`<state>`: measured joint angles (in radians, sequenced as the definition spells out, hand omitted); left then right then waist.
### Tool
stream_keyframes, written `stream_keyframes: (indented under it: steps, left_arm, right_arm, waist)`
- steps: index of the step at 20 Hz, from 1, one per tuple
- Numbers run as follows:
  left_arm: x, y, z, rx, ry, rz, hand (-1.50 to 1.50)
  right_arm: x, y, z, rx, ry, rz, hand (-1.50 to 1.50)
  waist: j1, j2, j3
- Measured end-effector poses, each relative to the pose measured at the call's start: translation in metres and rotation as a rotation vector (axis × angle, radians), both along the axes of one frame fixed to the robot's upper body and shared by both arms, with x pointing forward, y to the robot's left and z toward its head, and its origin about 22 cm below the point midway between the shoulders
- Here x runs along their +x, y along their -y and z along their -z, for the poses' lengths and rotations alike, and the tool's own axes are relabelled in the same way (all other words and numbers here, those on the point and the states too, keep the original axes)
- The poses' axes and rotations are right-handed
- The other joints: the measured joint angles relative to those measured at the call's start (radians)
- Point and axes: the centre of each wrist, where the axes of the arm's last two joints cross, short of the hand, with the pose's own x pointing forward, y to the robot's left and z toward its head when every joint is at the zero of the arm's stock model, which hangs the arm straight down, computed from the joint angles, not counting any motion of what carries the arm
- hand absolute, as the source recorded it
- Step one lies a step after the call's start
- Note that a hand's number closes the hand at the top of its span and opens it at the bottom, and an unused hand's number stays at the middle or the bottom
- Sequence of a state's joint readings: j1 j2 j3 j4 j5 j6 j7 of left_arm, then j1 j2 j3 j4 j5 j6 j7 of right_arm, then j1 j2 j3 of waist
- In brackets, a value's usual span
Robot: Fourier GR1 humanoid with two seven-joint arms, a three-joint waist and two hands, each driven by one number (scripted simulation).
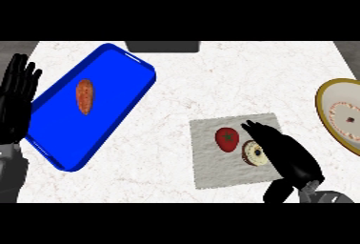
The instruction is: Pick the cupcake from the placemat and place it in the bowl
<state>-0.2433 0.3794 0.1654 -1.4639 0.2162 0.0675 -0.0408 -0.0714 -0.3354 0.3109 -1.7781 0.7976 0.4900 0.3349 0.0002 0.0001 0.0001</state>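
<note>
My right hand (285, 152), lower right of frame, hovers open-fingered and holding nothing just beside the cupcake (253, 153) on the placemat (211, 167) — light, crumbly, I judge — so grip its sides.

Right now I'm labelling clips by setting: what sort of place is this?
Probably a kitchen counter: a pale marbled top with food laid out, a tomato and cupcake on a placemat, a tray, and a bowl at the right edge.
</note>
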Motion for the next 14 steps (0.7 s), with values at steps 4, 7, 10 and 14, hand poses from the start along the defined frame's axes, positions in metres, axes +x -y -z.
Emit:
stream_keyframes:
  steps: [4, 7, 10, 14]
  left_arm:
    - [-0.003, 0.001, -0.005, -0.001, 0.001, -0.005, 0.00]
    - [-0.004, 0.000, 0.002, -0.005, 0.001, 0.001, 0.00]
    - [-0.005, 0.003, -0.001, -0.001, 0.001, 0.004, 0.00]
    - [-0.002, 0.000, 0.005, 0.010, 0.003, -0.001, 0.00]
  right_arm:
    - [-0.002, -0.001, 0.008, -0.007, -0.010, 0.002, -1.50]
    - [0.005, -0.001, 0.019, -0.008, -0.017, 0.009, -1.50]
    - [0.007, -0.005, 0.033, -0.018, -0.032, 0.026, -1.50]
    - [0.013, -0.002, 0.041, -0.030, -0.045, 0.051, -1.50]
  waist:
    - [0.000, 0.000, 0.000]
    - [0.000, 0.000, 0.000]
    - [0.001, 0.000, 0.000]
    - [0.000, 0.000, 0.000]
